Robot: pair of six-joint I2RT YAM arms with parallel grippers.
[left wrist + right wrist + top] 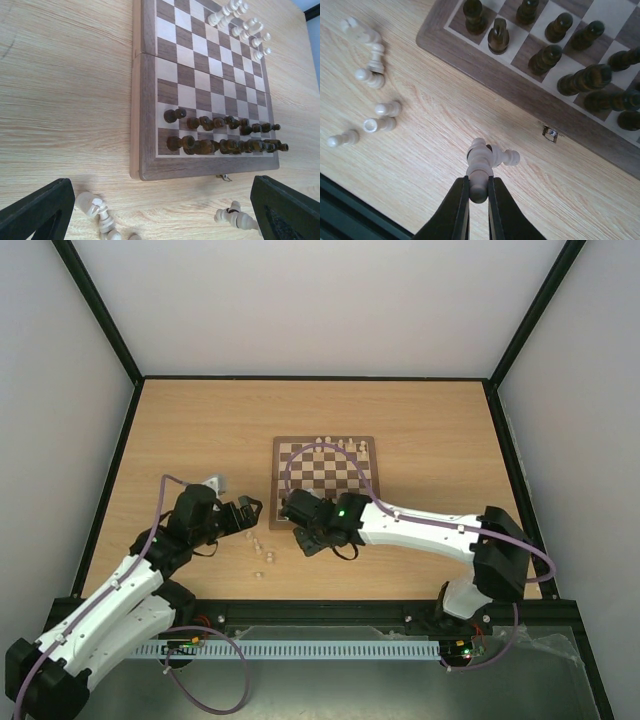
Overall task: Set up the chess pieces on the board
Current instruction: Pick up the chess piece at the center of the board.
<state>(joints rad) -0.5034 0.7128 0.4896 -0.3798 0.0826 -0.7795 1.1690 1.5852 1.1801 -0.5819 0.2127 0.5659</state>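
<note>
The board (pixel 325 468) lies mid-table, with dark pieces (pixel 225 136) in its two near rows and a few pale chess pieces (pixel 239 24) at the far edge. My right gripper (pixel 479 189) is shut on the end of a pale chess piece (pixel 480 159), low over the table by the board's clasp (pixel 550 133). A second pale piece (pixel 509 157) lies right against it. More pale pieces (pixel 374 75) lie loose to the left. My left gripper (pixel 165 220) stands open over the table. Between its fingers (pixel 37 210), pale pieces (pixel 94 207) rest on the wood.
Several loose pale pieces (pixel 262 555) are scattered on the wooden table (pixel 180 430) between the two grippers, near the front edge. A black rail (pixel 330 608) runs along that edge. Black frame posts and white walls enclose the table.
</note>
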